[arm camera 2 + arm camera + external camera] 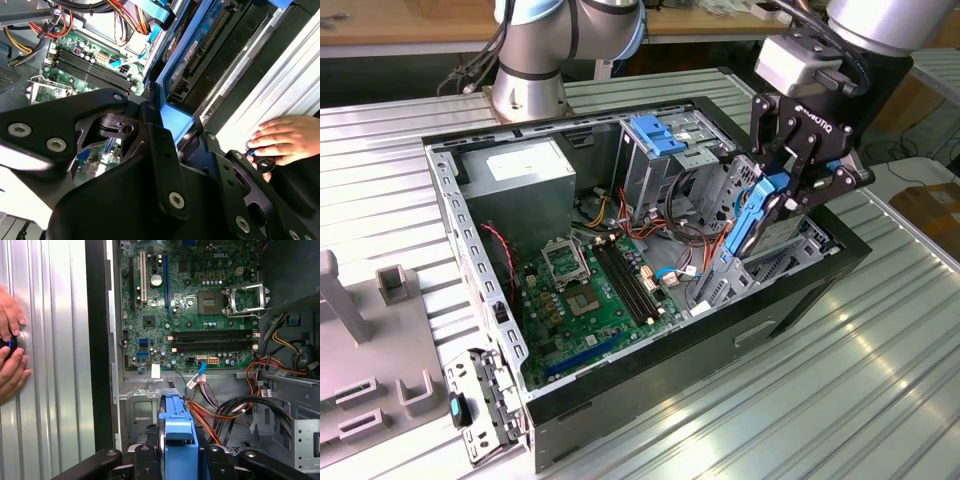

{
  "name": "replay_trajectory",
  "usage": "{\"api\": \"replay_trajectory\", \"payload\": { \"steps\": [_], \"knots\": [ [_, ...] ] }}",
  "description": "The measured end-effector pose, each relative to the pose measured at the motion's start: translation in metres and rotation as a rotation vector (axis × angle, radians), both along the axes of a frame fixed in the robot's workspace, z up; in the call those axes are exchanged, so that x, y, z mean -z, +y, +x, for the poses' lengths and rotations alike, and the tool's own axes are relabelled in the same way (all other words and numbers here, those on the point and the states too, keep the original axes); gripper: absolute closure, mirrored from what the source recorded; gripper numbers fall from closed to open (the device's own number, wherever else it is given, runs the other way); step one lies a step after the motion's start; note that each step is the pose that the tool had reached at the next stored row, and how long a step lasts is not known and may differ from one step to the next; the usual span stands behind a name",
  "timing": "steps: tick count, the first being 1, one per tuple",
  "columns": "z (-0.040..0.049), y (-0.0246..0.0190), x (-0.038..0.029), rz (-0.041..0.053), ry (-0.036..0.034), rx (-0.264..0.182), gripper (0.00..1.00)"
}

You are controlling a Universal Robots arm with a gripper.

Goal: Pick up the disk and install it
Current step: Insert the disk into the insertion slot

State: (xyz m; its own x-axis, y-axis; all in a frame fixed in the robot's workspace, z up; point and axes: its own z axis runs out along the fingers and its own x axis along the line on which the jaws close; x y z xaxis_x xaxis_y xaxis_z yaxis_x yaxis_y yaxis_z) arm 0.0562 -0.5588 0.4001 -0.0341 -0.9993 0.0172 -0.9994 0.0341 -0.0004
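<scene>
- Gripping the blue-railed disk (757, 215), with the gripper (785, 200) fingers (160, 150) closed tight on both its sides.
- Holding it on edge at the case (620, 400) bay (718, 285), on the exterior view's right.

silver-grey arm (525, 60) with pale blue joint caps (634, 36). black gripper (792, 195) linkages (silver screws (176, 199) throughout), grey wrist box (798, 62).

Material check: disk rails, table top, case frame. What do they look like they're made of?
Disk rails: bright blue, smooth, moulded shape, likely plastic.
Table: ribbed, silvery, brushed sheen, probably aluminium.
Case frame: dull grey sheet, punched holes, folded edges, likely steel, though the alloy can't be told.
</scene>
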Motion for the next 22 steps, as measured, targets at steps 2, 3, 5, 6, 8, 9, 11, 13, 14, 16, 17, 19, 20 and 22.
{"api": "replay_trajectory", "payload": {
  "steps": [2,3,5,6,8,9,11,13,14,16,17,19,20,22],
  "knots": [
    [0.0001,-0.0003,0.0042,0.0003,0.0000,0.000,0.63],
    [0.0002,-0.0004,0.0052,0.0000,0.0001,0.000,0.63],
    [0.0002,-0.0004,0.0054,0.0002,0.0001,0.000,0.63],
    [0.0002,-0.0003,0.0056,0.0005,0.0000,0.000,0.63],
    [0.0002,-0.0003,0.0057,0.0004,0.0001,0.000,0.56],
    [0.0002,-0.0004,0.0058,0.0003,0.0001,0.000,0.56],
    [0.0034,-0.0003,0.0062,0.0003,0.0000,0.000,0.57],
    [0.0112,-0.0004,0.0068,0.0003,0.0000,0.000,0.82],
    [0.0167,-0.0004,0.0072,0.0002,0.0000,0.000,0.82],
    [0.0359,-0.0003,0.0100,0.0004,0.0000,0.000,0.89],
    [0.0453,-0.0004,0.0116,0.0002,0.0000,0.000,0.89],
    [0.0537,-0.0003,0.0135,0.0005,0.0000,0.000,0.89],
    [0.0538,-0.0003,0.0134,0.0001,0.0001,0.000,0.89],
    [0.0541,-0.0004,0.0136,0.0003,0.0000,0.000,0.89]
  ]
}}
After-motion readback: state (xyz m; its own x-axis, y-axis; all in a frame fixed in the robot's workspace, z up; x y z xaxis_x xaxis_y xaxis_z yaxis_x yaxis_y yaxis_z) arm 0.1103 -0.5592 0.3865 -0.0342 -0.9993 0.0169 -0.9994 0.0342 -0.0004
